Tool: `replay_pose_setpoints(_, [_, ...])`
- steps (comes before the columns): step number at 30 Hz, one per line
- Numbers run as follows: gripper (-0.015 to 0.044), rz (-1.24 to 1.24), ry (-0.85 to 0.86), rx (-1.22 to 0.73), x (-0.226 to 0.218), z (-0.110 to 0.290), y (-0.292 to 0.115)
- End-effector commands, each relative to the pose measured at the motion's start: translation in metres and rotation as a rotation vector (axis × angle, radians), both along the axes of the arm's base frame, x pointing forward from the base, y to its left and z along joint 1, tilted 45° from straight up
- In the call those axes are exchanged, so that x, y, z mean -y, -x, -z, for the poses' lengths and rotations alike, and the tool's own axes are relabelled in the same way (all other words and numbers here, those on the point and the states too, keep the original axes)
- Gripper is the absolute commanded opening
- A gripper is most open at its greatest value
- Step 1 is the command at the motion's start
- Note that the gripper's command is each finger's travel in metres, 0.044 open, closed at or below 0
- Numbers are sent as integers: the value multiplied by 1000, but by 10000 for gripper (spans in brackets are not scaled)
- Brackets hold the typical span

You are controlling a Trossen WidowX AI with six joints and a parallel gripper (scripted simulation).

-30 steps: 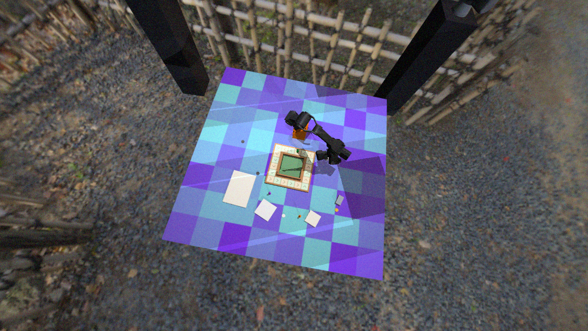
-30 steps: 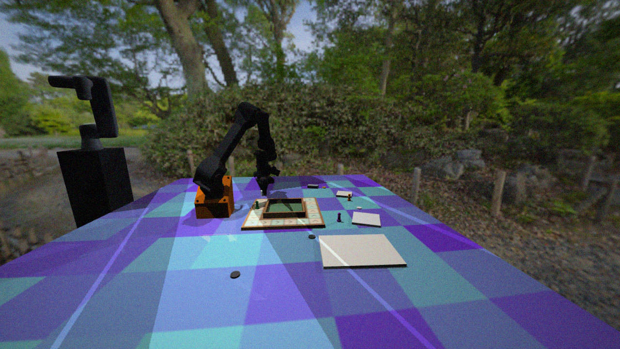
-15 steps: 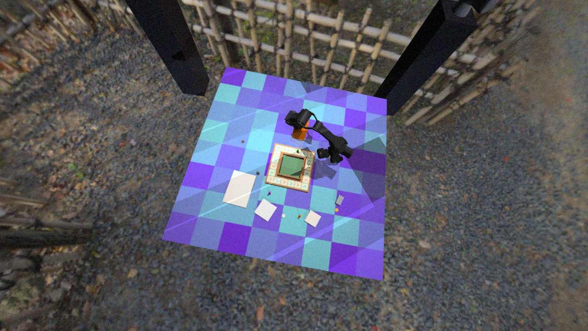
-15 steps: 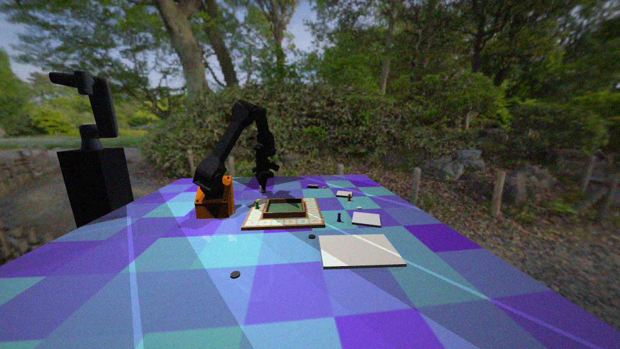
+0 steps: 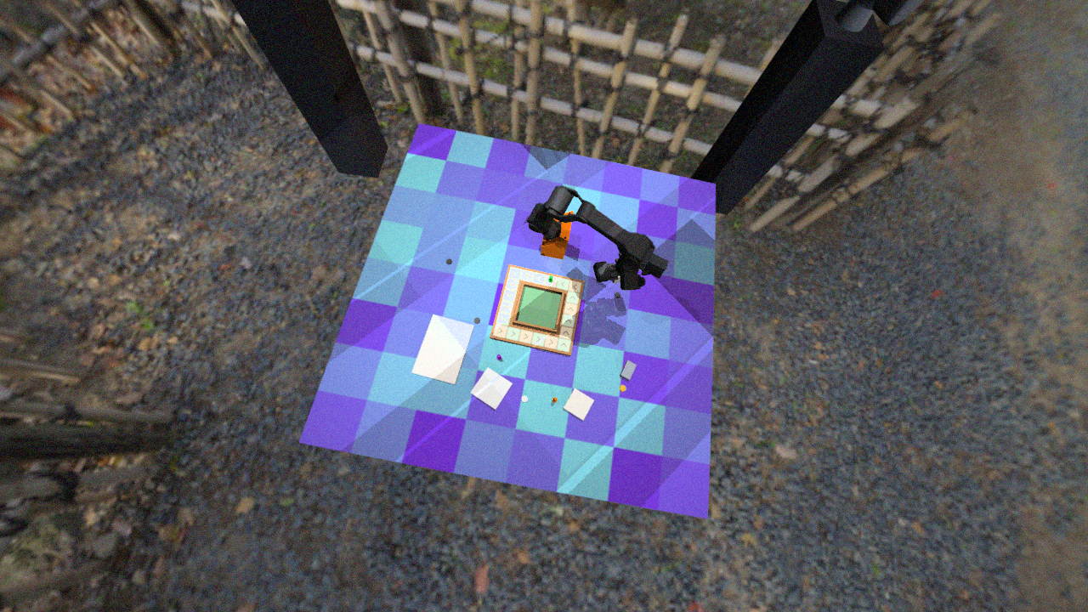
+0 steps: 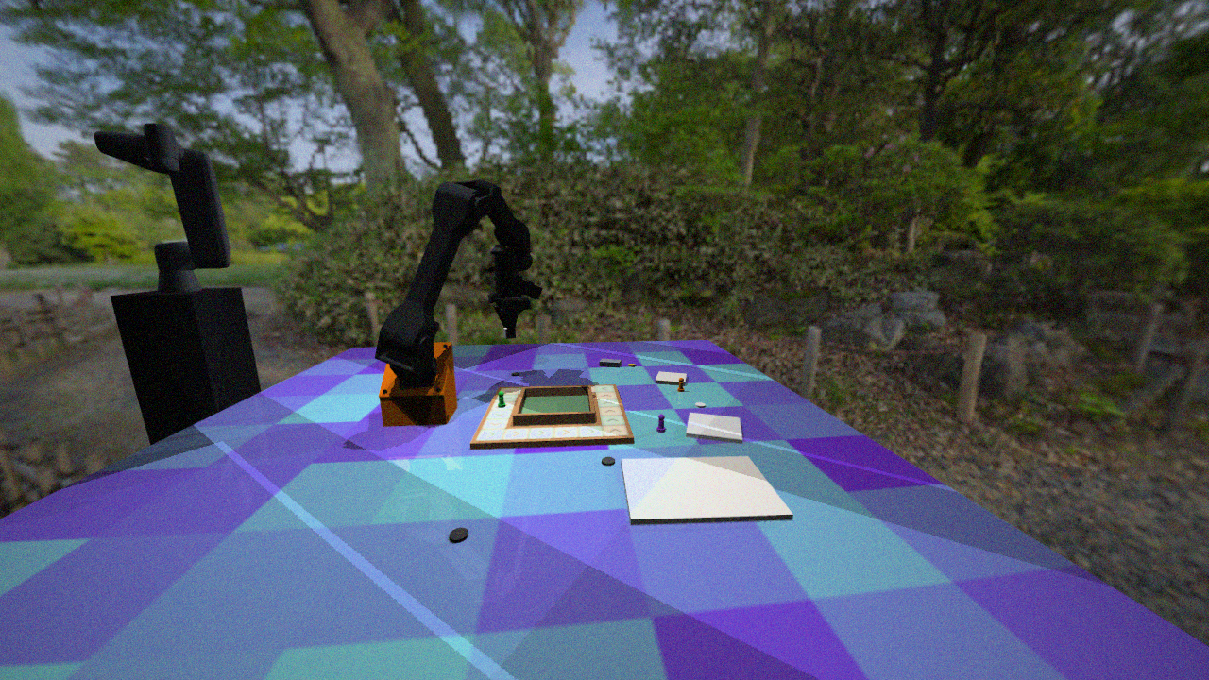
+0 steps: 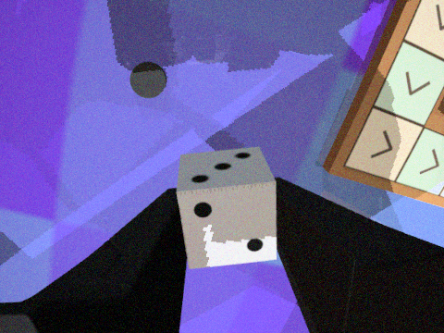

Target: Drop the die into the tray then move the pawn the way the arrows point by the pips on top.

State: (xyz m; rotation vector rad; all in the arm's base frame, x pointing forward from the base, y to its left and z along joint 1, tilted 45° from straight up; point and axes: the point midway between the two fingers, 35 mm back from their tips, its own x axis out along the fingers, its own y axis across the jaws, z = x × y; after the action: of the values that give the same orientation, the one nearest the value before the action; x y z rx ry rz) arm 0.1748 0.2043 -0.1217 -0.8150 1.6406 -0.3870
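Wrist view, inspected from left to right. A small dark round disc (image 7: 148,80) lies on the purple and teal chequered desk (image 7: 43,99) at about 10 o'clock from the die. At centre, the pale cube die with black pips (image 7: 226,209) sits between the two black fingers; the gripper (image 7: 229,235) is clenched on it, one finger against each side face. The die's far face shows three pips and its near face two. The desk pattern lies well below it, so the die is judged to be lifted off the surface. At 2 o'clock, a corner of the wooden-framed square board with pale arrow-marked squares (image 7: 403,99) enters the view.

Exterior view: the black arm stands raised over its orange block base (image 6: 416,405), with the fingers hanging above the desk near the board's far side. The green-floored dice tray (image 6: 555,404) lies at the board's centre, and a small green pawn (image 6: 500,397) stands on the ring at the tray's 9 o'clock.

Step in hand, as judged: carrying the die to the tray. To do it well, the grip should be kept firm during travel. The arm should stop with the die over the tray's middle and enough height to tumble. The approach should stay away from the pawn's side. Release should be quick and even.
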Motion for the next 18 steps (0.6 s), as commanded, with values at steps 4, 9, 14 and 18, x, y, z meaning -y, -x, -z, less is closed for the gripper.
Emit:
replay_pose_setpoints(4, [0,-50,-21,-53,4,-14,-14])
replay_pose_setpoints(9, [0,-136,-38,-130,19,-27,-31])
replay_pose_setpoints(14, [0,-221,-52,-205,35,-41,-47])
replay_pose_setpoints(18, [0,-289,-61,-264,49,-52,-58])
